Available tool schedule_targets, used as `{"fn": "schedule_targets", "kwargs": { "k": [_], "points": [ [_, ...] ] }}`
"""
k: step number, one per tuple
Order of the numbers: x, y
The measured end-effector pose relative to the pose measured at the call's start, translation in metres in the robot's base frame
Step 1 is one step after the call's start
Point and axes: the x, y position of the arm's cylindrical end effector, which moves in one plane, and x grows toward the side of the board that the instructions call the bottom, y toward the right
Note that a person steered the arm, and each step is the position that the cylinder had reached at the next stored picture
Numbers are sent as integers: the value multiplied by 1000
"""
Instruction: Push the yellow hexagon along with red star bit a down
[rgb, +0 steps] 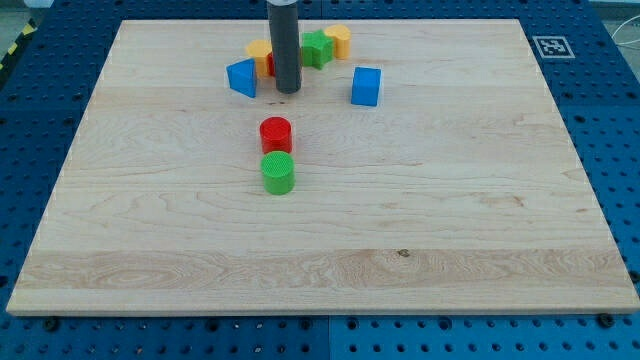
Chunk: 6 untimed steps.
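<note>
The yellow hexagon (259, 52) lies near the view's top, just left of the dark rod. The red star (271, 66) is almost wholly hidden behind the rod; only a thin red sliver shows between the hexagon and the rod. My tip (288, 91) rests on the board just below these two blocks, to the right of a blue triangular block (242, 77). I cannot tell whether the rod touches the star.
A green star (317, 48) and a yellow heart (338, 40) sit right of the rod. A blue cube (366, 86) lies further right and lower. A red cylinder (276, 133) and a green cylinder (278, 173) stand below my tip on the wooden board (450, 220).
</note>
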Motion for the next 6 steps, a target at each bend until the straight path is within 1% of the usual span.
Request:
{"fn": "schedule_targets", "kwargs": {
  "k": [1, 2, 3, 4, 5, 6],
  "points": [
    [9, 0],
    [37, -4],
    [58, -38],
    [48, -112],
    [2, -180],
    [-49, -203]
  ]
}}
